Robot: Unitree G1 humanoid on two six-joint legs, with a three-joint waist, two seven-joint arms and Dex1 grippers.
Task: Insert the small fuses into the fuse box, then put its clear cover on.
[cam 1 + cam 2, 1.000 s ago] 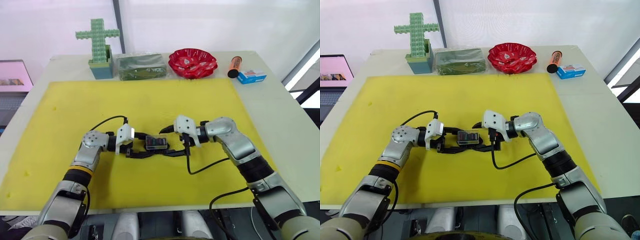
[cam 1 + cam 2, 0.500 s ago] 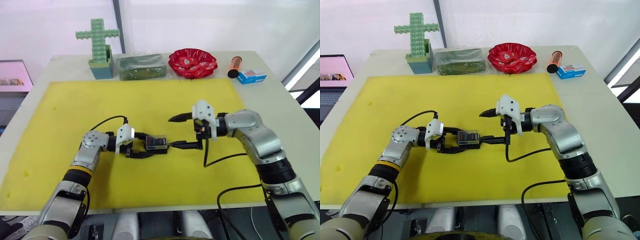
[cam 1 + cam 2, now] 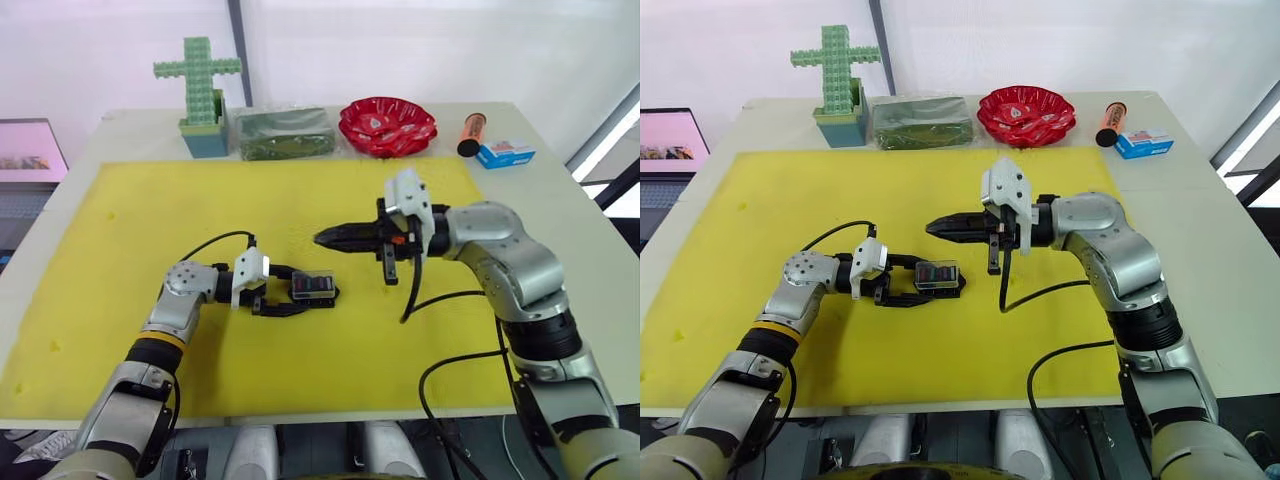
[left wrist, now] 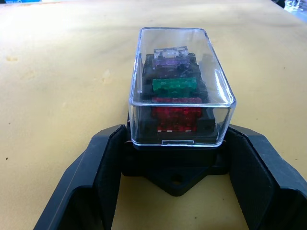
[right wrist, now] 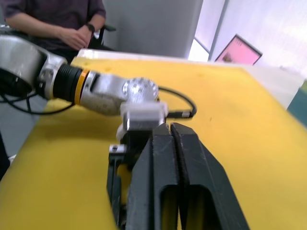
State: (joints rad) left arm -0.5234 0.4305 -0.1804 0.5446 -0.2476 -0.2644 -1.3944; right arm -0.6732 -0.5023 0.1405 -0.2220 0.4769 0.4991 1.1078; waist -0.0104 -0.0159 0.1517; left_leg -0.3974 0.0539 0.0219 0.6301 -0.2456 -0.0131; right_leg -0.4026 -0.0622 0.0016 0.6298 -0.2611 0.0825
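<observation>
The fuse box [image 4: 175,139] sits on the yellow mat [image 3: 150,220], near the mat's middle and toward its front edge. The clear cover [image 4: 180,86] is seated on top of the box. Through the cover, small fuses [image 4: 175,86] are visible in a row in the slots: red nearest the left wrist camera, then green, then purple, then a pale one farthest.

The left end effector [image 3: 297,298] is clamped on the fuse box, one black finger [image 4: 103,167] against each side of the base, at mat level.

The right end effector [image 3: 322,238] is raised above the mat, behind and to the right of the fuse box, well apart from it. Its two fingers [image 5: 168,182] are pressed together with nothing between them, tips pointing toward the left arm.

Beyond the mat's far edge, on the tabletop [image 3: 560,210], stand from left to right: a green bumpy cross [image 3: 197,85] in a teal base, a dark green package [image 3: 280,132], a red dish [image 3: 387,125], an orange cylinder [image 3: 469,133] and a small blue-and-white box [image 3: 505,154].

A seated person [image 5: 53,24] shows in the right wrist view, beyond the tabletop.
</observation>
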